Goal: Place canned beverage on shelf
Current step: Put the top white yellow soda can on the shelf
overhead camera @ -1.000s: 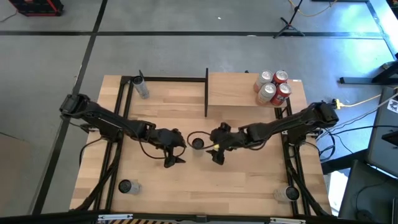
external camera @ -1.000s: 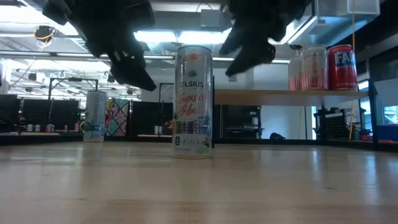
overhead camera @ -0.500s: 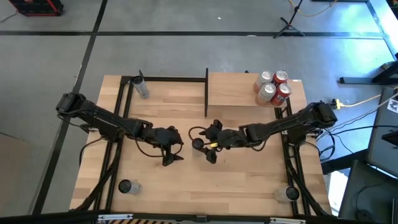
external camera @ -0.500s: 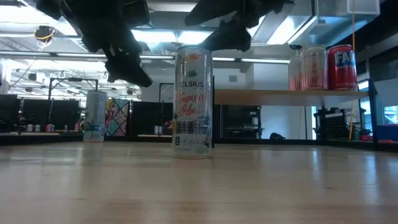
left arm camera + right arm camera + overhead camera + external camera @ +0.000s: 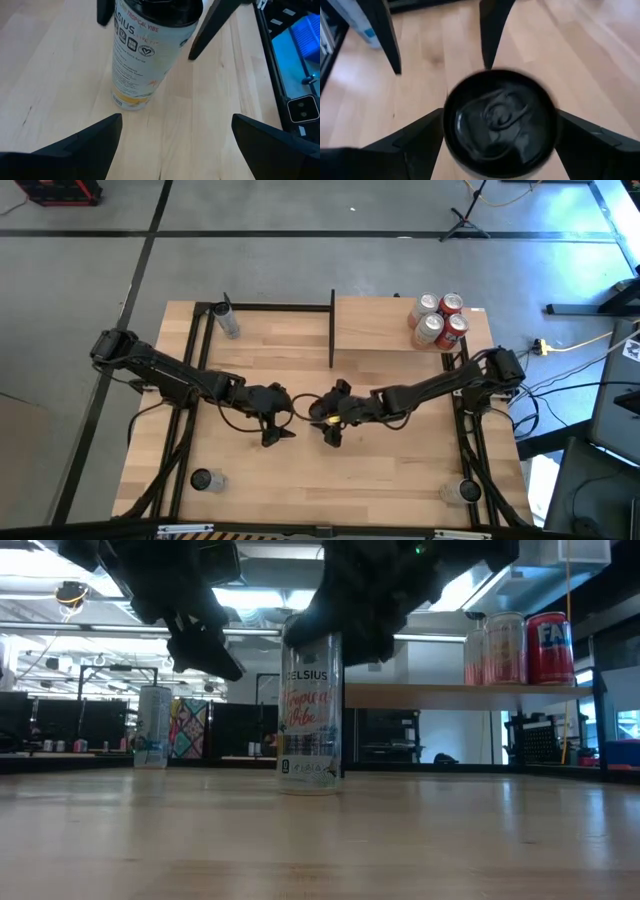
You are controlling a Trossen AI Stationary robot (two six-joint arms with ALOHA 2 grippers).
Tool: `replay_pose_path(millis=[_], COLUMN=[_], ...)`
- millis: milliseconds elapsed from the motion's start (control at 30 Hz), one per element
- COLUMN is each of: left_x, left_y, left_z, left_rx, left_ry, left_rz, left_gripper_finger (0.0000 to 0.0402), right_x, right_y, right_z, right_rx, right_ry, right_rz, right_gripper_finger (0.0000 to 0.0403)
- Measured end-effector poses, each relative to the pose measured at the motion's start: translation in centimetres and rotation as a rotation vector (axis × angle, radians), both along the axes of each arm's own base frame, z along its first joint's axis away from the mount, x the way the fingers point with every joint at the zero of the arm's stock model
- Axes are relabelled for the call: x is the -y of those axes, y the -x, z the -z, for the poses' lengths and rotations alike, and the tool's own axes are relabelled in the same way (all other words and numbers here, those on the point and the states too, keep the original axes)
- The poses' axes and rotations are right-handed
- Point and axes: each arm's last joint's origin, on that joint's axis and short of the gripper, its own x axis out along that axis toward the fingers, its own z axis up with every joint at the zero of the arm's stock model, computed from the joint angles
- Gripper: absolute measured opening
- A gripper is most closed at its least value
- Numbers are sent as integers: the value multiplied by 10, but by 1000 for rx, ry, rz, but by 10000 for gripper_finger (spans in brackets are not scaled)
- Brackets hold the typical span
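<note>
A robotics lab or workshop in an open industrial hall. A wooden table in a black metal frame stands on a grey concrete floor marked with dark tape lines. Cables trail beside it. Beyond the table, ceiling light strips, exposed ducting and rows of desks with equipment show.

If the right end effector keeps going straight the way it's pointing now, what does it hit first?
Most likely the table. The right end effector points at a slant toward the top of the can, open fingers either side of its dark lid, so the can would slide between them, though the palm might meet the lid first.
</note>
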Motion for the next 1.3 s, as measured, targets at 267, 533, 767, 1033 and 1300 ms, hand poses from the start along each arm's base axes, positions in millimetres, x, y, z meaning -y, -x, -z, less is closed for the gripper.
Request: replay_pose_path(millis=[267,533,767,1033,1300], left_x=[-1,-7,-18,-42,-61], left_y=[0,12,37,58,59], left_z=[0,-21,-71,-102,-103], left_rx=[-2,-5,160,307,309], left_ry=[5,84,-2,-98,-135], left_rz=[3,46,89,36,-44], left_gripper_finger=[373,373,373,373,373], right_x=[0,7,39,86,127], right_y=[-3,10,49,117,160], right_z=[-2,-30,-103,-173,-206], right_rx=[39,81,249,459,319], right_ry=[-1,-9,-52,-46,125], right_rz=[15,13,88,257,402], right_gripper_finger=[282,229,229,229,229])
